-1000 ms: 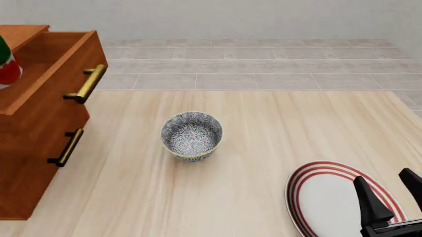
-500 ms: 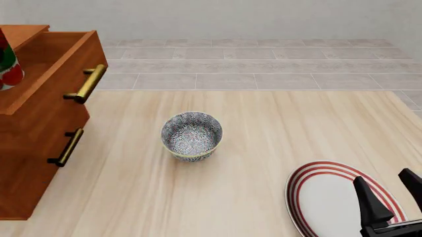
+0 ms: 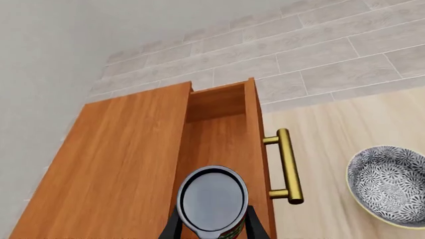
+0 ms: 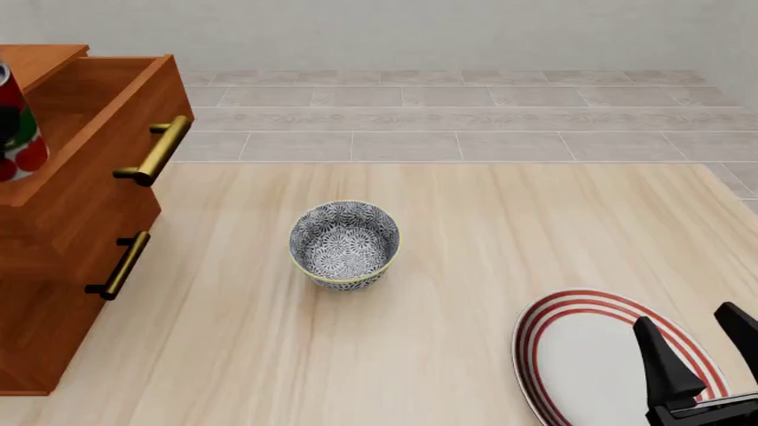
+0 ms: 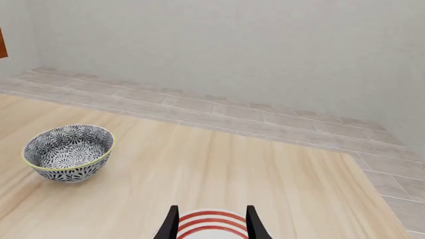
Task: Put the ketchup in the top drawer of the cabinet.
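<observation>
Nearest, the right gripper (image 4: 708,351) idles with jaws apart over the striped plate (image 4: 580,355) on the counter (image 4: 474,248). Farther off, the left gripper (image 3: 212,230) clamps the ketchup (image 3: 212,201), held above the open top drawer (image 3: 219,144) of the cabinet (image 4: 59,266). The placing step seems underway; next likely lowering and releasing inside.

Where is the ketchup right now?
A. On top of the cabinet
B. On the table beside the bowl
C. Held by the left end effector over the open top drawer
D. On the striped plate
C: the left end effector grips the ketchup above the open top drawer.
</observation>
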Motion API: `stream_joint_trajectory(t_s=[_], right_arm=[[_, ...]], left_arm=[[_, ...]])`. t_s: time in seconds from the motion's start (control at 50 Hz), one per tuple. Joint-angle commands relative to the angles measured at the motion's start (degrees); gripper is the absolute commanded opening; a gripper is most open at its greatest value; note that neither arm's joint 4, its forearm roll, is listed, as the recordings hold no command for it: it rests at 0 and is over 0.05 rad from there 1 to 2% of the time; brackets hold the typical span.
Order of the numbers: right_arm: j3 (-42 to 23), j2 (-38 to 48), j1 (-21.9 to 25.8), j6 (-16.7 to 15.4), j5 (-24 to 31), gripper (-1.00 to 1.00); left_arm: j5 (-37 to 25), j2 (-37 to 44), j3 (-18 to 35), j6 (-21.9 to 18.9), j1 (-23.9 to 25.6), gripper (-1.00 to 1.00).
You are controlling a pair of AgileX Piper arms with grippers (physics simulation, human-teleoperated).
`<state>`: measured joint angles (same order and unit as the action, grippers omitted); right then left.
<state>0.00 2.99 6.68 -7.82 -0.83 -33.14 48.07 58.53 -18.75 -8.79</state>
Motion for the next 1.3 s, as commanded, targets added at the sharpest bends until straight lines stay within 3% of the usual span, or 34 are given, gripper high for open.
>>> stream_joint_trajectory(t_s=[0.02,0.28,0.3,0.76,1.14,1.3], right_arm=[[0.0,0.16,0.03,-0.03,-0.11,1.0],[0.0,0.21,0.02,0.01,-0.14,1.0],[0.0,0.19,0.03,0.01,-0.12,1.0],[0.0,0.06,0.12,0.14,-0.02,1.0],[0.0,0.1,-0.03,0.25,-0.09,1.0],[0.0,-0.45,-0.04,0.27,0.42,1.0]], left_arm=[[0.68,0.1,-0.67,-0.99,-0.55,-1.0],[0.33,0.13,-0.42,-0.77,-0.3,-1.0],[0.27,0.26,-0.32,-0.54,-0.43,1.0],[-3.72,-2.06,2.15,0.05,1.22,1.0],[-17.56,-12.34,12.0,-0.9,8.21,1.0],[-19.5,-16.1,10.91,-1.31,10.12,1.0]])
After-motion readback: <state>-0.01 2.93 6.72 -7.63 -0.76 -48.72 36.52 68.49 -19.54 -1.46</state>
